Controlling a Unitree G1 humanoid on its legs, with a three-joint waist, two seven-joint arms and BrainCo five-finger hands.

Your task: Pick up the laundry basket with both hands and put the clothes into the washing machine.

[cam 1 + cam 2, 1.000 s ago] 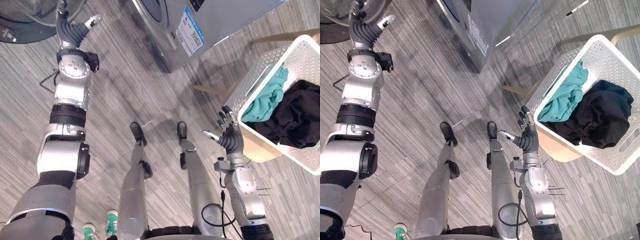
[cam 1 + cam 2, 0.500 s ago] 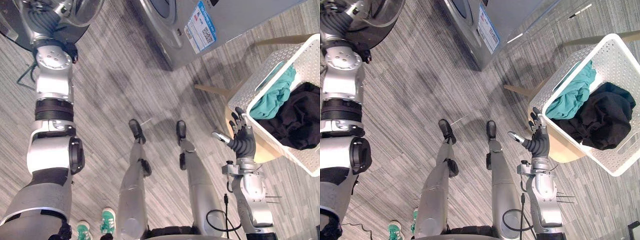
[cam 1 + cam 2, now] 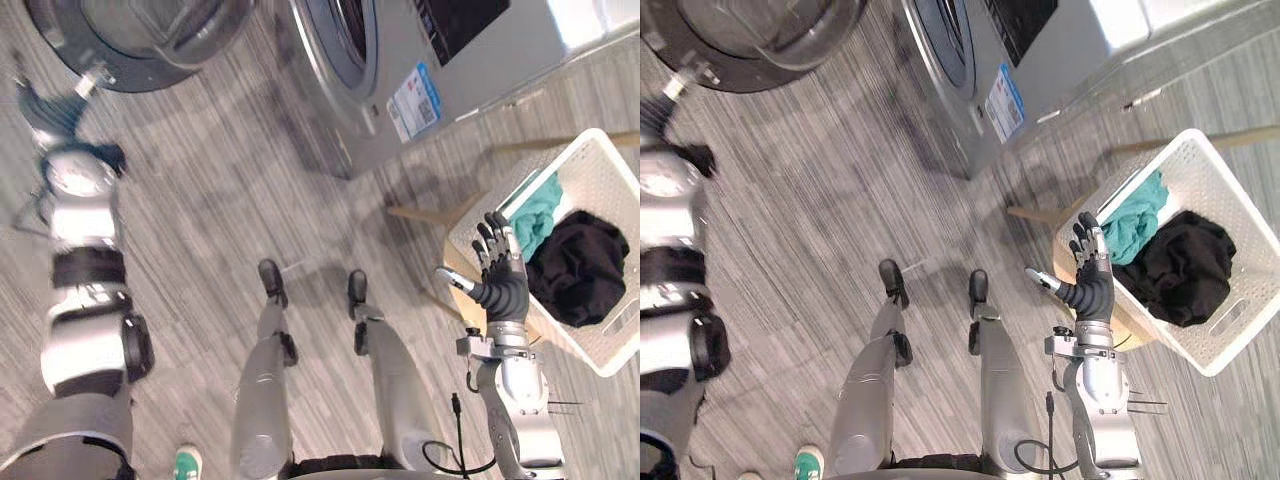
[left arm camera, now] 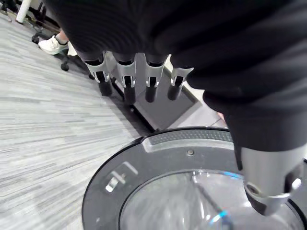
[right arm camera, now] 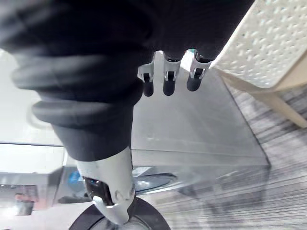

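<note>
Holding my right hand (image 3: 1090, 268) open-fingered just beside the laundry basket (image 3: 1145, 172), my left hand (image 4: 126, 76) straight-fingered over the washer door (image 4: 144, 158)

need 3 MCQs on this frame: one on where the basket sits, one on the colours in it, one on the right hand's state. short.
1. Where is the basket?
A) inside the washer
B) on a stool by the right hand
C) carried in both hands

2. Colours inside it?
A) teal and black
B) red and white
C) yellow only

3. How is the right hand?
A) shut on the basket's rim
B) shut on a cloth
C) open, holding nothing

Key:
1 B: the basket rests on the stool's seat, with the right hand next to its wall.
2 A: a teal cloth lies beside a black cloth.
3 C: its fingers are straight and curl round nothing.
</note>
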